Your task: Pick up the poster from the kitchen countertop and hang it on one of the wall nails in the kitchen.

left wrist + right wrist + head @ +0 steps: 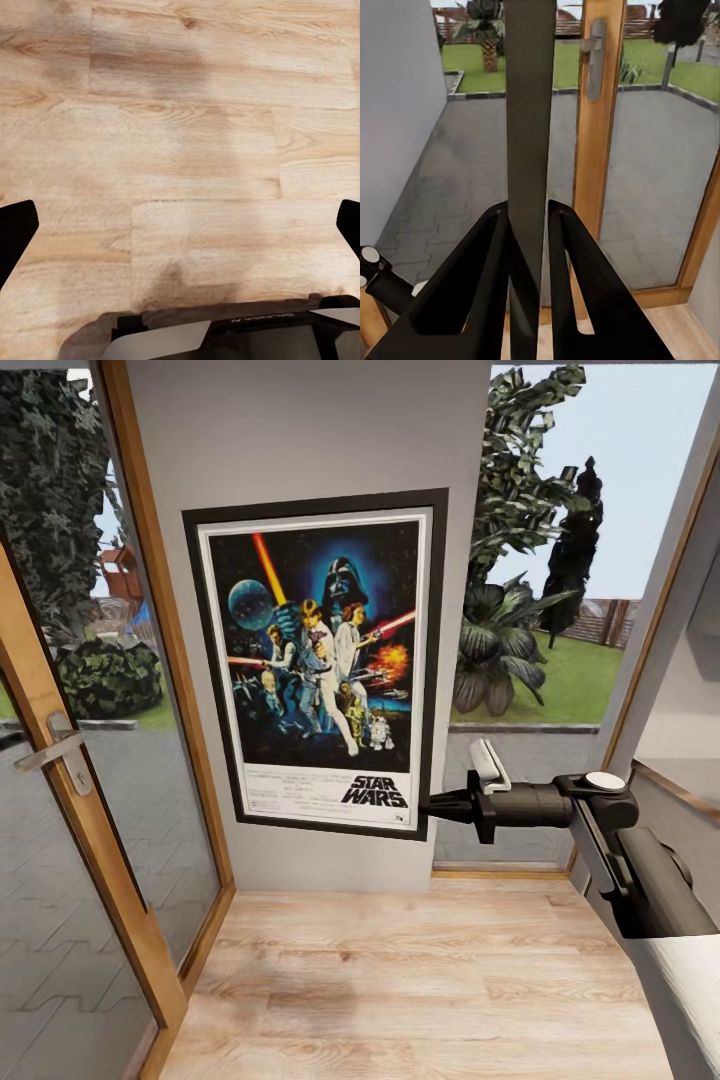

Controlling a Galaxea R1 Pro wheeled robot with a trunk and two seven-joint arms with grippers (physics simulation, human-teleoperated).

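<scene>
Light: bright, even daylight from glazing left and right.
Shadows: soft patch on wooden floor [420, 980].
Sharpness: slightly soft render, no glare.

Glossy printed poster [318, 660] in a thin matt black frame, flat against a smooth matt grey wall [300, 430]; pale wood-grain plank floor [420, 980], satin; varnished wooden door frame [60, 760] with brushed metal handle [55, 748]; matt black plastic right pincer [530, 225].
</scene>
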